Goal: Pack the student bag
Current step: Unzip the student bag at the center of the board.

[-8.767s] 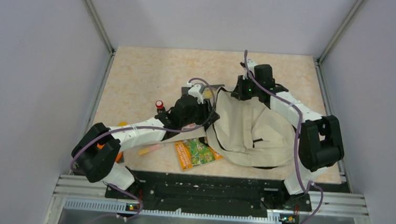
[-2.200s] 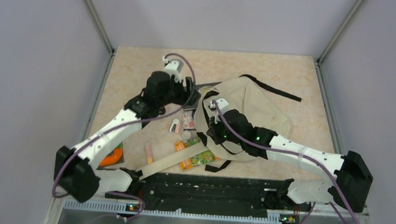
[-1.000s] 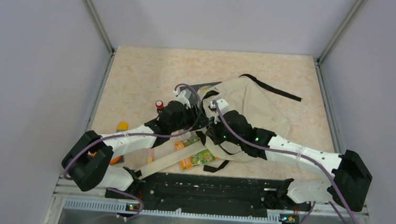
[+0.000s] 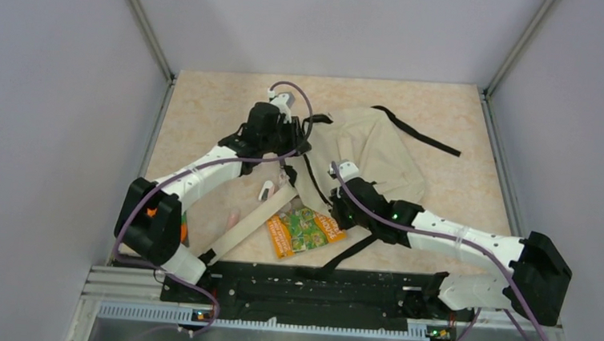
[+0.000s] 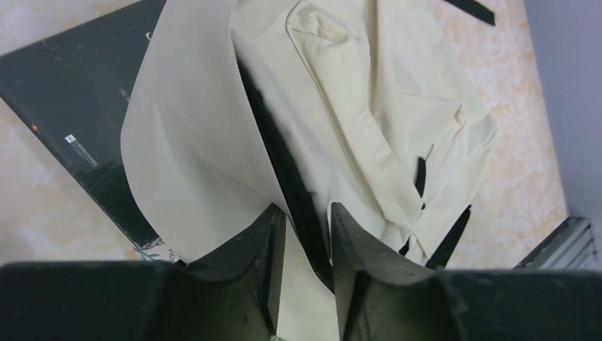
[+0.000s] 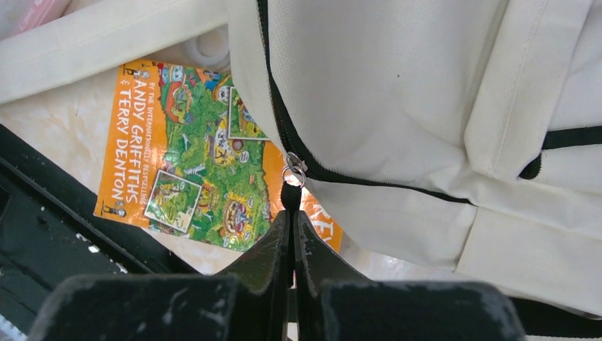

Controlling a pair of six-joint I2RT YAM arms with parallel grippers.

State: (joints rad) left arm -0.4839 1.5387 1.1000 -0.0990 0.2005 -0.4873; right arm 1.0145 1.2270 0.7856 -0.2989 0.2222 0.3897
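The bag [image 4: 377, 148] lies right of centre on the table [image 4: 207, 100], with bare top open toward the far edge and far-left corner. Since a second ago the left gripper [image 5: 305, 238] has swung farther out, its fingers narrowed on the bag's zipped rim above a flat black board [image 5: 67, 99], and more of the orange book [image 4: 304, 231] shows. The right gripper [image 6: 291, 213] pinches the zip pull [image 6: 289, 193] tight over that book, with a loose beige strap [image 4: 250, 229] lying across the near side.
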